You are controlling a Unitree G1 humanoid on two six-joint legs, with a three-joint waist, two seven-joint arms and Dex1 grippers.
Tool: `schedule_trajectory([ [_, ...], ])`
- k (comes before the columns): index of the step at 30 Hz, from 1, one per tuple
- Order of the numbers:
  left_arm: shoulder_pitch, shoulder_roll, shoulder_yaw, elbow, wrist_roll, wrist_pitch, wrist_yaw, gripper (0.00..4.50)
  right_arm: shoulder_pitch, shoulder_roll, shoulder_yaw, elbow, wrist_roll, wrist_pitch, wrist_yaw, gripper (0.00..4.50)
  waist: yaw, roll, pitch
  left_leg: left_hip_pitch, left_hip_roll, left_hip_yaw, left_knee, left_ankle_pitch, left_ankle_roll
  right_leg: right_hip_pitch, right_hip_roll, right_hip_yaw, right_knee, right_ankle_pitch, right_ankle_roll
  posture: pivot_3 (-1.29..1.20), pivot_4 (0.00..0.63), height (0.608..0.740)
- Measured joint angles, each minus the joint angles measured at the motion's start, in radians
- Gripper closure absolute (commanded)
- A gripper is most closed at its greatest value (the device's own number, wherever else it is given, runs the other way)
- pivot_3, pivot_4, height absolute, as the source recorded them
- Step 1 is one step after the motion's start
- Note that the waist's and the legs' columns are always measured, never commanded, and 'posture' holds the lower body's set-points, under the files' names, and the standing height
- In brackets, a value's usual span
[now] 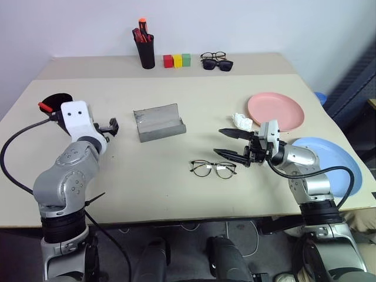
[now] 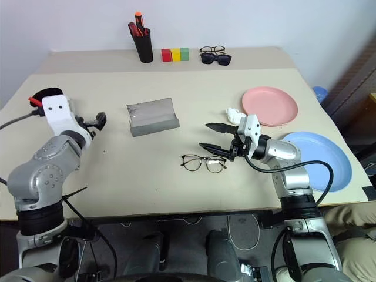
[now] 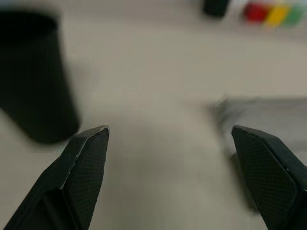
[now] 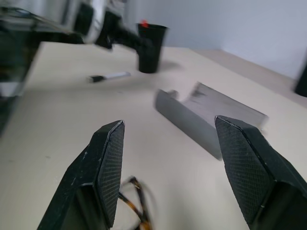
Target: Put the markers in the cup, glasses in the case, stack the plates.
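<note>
The black cup [image 1: 57, 100] stands at the far left with a red-capped marker [image 1: 44, 107] sticking out of it. A whitish marker [image 4: 109, 76] lies on the table near the cup. My left gripper [image 1: 111, 126] is open and empty, to the right of the cup. The grey case [image 1: 158, 122] lies open at mid-table. The wire-framed glasses [image 1: 213, 168] rest on the table just in front of my right gripper [image 1: 218, 141], which is open, level and apart from them. The pink plate [image 1: 276, 110] and the blue plate [image 1: 329, 164] lie side by side at the right.
A crumpled white scrap [image 1: 241, 121] lies by the pink plate. At the back stand a slim black pen holder [image 1: 145, 50] with red and orange pens, three coloured blocks [image 1: 177, 60], and sunglasses [image 1: 217, 64] with another pair of glasses.
</note>
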Motion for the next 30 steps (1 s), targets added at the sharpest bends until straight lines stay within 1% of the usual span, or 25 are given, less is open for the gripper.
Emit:
schedule_trajectory([
  [3,-0.035,-0.010,0.060,0.031,0.040,0.122,0.047,0.35,-0.001,0.003,0.022,-0.001,0.006,0.012,0.037,1.46,0.000,0.000,0.000,0.000,0.000,0.000,-0.001,0.000,0.000,-0.001,0.000,0.000,0.000,0.002,0.002,0.00,0.150,0.740],
  [6,-0.069,-0.056,0.114,0.079,0.093,0.185,0.085,0.35,-0.019,0.015,0.032,0.006,0.005,0.012,0.056,1.46,0.001,0.000,0.000,0.000,0.000,0.000,0.000,0.000,0.000,-0.001,0.000,0.000,0.000,0.001,0.001,0.00,0.150,0.740],
  [9,-0.090,-0.089,0.143,0.095,0.139,0.210,0.106,0.35,-0.039,0.024,0.040,0.008,0.003,0.007,0.061,1.46,0.001,-0.001,0.000,0.000,0.000,0.000,-0.001,0.000,-0.001,-0.001,0.000,0.000,0.000,0.000,0.000,0.00,0.150,0.740],
  [13,-0.108,-0.100,0.172,0.113,0.200,0.235,0.118,0.35,-0.040,0.031,0.043,0.023,-0.001,0.001,0.065,1.46,0.002,-0.001,0.000,0.000,0.000,0.000,-0.001,-0.001,-0.001,-0.001,0.000,0.000,0.000,0.001,-0.001,0.00,0.150,0.740],
  [18,-0.169,-0.111,0.210,0.231,0.278,0.235,0.131,0.35,-0.040,0.033,0.042,0.029,-0.013,-0.005,0.061,1.46,0.003,-0.001,0.000,-0.001,0.000,0.000,-0.001,-0.001,-0.001,-0.001,0.000,0.000,0.000,0.000,0.000,0.00,0.150,0.740],
  [20,-0.219,-0.111,0.229,0.296,0.305,0.227,0.141,0.87,-0.039,0.033,0.042,0.029,-0.014,-0.006,0.055,1.46,0.006,-0.001,0.000,-0.001,0.000,0.000,-0.001,-0.001,-0.001,-0.001,0.000,0.000,0.000,0.000,0.000,0.00,0.150,0.740],
  [22,-0.263,-0.108,0.243,0.365,0.322,0.206,0.144,1.67,-0.038,0.033,0.042,0.028,-0.015,-0.006,0.051,1.46,0.006,-0.001,0.000,-0.001,0.000,0.000,-0.001,-0.001,-0.001,-0.001,0.000,0.000,0.000,0.000,0.000,0.00,0.150,0.740],
  [24,-0.311,-0.097,0.261,0.447,0.334,0.182,0.150,2.80,-0.035,0.032,0.041,0.026,-0.015,-0.006,0.045,1.46,0.005,-0.001,0.000,0.000,0.000,0.000,-0.001,-0.001,-0.001,-0.001,0.000,0.000,0.000,0.001,0.002,0.00,0.150,0.740],
  [25,-0.330,-0.094,0.274,0.479,0.341,0.173,0.153,3.26,-0.033,0.032,0.041,0.024,-0.015,-0.006,0.041,1.46,0.002,-0.001,0.000,0.000,0.000,0.000,-0.001,-0.001,-0.001,-0.001,0.000,0.000,0.000,0.001,0.003,0.00,0.150,0.740],
  [27,-0.356,-0.077,0.286,0.531,0.347,0.165,0.154,4.33,-0.021,0.029,0.040,0.021,-0.015,-0.006,0.035,1.46,-0.005,0.000,-0.001,0.001,0.000,0.000,-0.002,-0.001,-0.001,-0.001,0.000,0.000,0.000,0.001,0.003,0.00,0.150,0.740],
  [28,-0.361,-0.070,0.286,0.545,0.353,0.163,0.153,4.43,-0.015,0.026,0.039,0.021,-0.015,-0.006,0.033,1.46,-0.006,0.000,-0.001,0.001,0.000,0.001,-0.002,-0.001,-0.001,-0.002,0.000,0.000,0.001,0.001,0.003,0.00,0.150,0.740],
  [30,-0.363,-0.058,0.285,0.561,0.354,0.163,0.143,4.43,-0.010,0.021,0.038,0.021,-0.015,-0.006,0.027,1.46,-0.007,0.001,-0.001,0.001,0.000,0.001,-0.002,-0.001,-0.001,-0.002,0.000,0.000,0.001,0.001,0.003,0.00,0.150,0.740],
])
